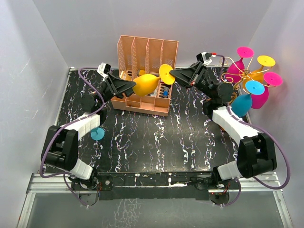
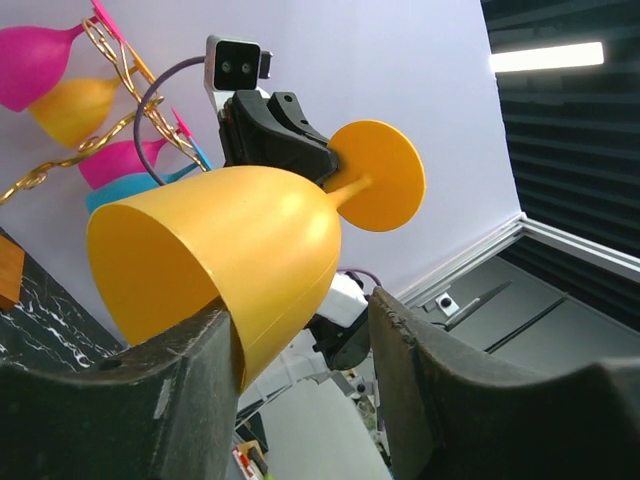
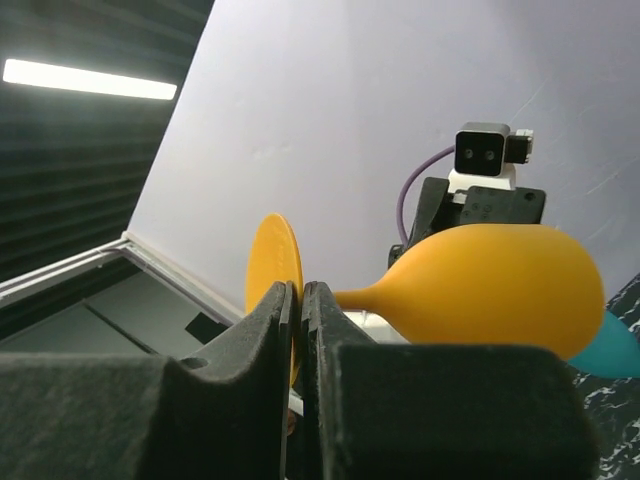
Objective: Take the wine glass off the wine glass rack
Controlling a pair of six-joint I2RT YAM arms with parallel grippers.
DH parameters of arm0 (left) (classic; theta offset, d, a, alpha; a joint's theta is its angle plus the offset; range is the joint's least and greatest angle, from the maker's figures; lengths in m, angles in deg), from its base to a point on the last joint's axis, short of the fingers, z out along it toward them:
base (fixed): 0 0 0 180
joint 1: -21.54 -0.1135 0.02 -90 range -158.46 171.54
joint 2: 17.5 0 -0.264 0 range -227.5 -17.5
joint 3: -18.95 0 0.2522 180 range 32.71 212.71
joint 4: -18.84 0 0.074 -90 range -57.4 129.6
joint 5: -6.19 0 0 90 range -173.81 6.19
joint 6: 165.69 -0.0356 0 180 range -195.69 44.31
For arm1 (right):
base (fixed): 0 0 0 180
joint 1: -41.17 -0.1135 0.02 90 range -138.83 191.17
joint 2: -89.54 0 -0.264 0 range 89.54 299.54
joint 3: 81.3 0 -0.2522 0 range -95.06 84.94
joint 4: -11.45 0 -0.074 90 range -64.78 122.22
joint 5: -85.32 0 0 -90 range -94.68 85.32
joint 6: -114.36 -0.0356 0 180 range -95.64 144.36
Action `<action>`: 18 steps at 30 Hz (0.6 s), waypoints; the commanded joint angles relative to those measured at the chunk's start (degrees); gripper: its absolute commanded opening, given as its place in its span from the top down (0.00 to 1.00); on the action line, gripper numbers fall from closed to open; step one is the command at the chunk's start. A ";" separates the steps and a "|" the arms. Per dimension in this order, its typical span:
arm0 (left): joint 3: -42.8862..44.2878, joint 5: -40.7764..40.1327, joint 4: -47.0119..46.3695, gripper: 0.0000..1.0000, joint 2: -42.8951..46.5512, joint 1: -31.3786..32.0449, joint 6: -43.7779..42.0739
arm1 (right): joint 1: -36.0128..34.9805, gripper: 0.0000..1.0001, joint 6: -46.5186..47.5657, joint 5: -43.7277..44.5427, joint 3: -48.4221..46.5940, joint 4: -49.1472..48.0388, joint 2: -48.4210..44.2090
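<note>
Right gripper (image 3: 300,330): clenched on the thin foot disc of the wine glass (image 1: 145,83), which we hold sideways.
Left gripper (image 2: 300,310): jaws spread around the bowl, with a gap on one side; we judge this a handover.
Glass: smooth yellow plastic, rounded bowl, in the air well left of the wine glass rack (image 1: 243,73).
Rack: curled gold wire, other glasses (image 1: 236,71) hung on it by their feet.

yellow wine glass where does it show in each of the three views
top external: yellow wine glass upper middle, sideways, overlapping the pink organizer
left wrist: glass at centre, bowl nearest the camera
right wrist: glass right of centre, stem pointing left
shared landmark: right gripper shut on its foot
</note>
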 commanded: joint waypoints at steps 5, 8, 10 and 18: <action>0.39 -1.23 -12.25 0.75 2.01 0.32 0.26 | 0.22 0.89 20.61 1.23 1.38 18.83 -5.14; 0.68 0.08 -11.30 0.87 2.21 0.25 0.12 | 0.51 0.81 28.61 1.81 0.94 27.88 -7.16; 0.40 0.54 -10.28 0.94 2.62 0.27 -0.30 | 0.91 0.71 35.26 2.73 0.61 35.26 -9.09; -4.83 2.98 3.08 1.00 7.97 0.29 -8.37 | 1.35 0.18 69.18 17.60 -1.39 64.43 -19.08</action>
